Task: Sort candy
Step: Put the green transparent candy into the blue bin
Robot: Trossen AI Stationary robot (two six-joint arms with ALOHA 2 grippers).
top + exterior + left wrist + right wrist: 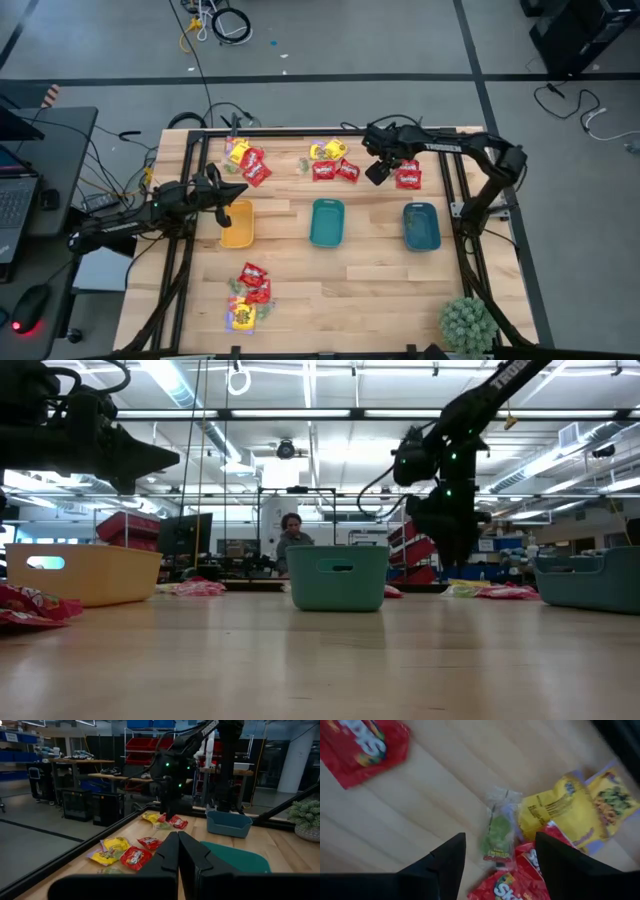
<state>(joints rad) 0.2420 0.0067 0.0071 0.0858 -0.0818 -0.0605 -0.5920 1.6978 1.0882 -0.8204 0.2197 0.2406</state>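
Workshop floor and cabling surround a wooden table [330,275] on which three small trays stand in a row; the middle teal tray [327,222] serves as landmark. To one side of it stands the yellow tray [237,224], to the other the blue-teal tray [421,226].

Candy lies in loose clusters on the far side of the teal tray and in one cluster on its near side [249,292], none seen in the trays. Sorting appears at an early stage.

Right gripper [495,852] hangs above the far cluster beyond the blue-teal tray, jaws spread wide and empty, straddling a dull green packet [496,837]. Yellow packets [570,810] and a red packet [520,880] lie touching or just beside it; another red packet [362,747] lies apart. The wide stance suits a descent onto the green packet alone, though neighbours could be caught.

Left gripper [179,851] waits above the yellow tray, fingers pressed together, holding nothing.
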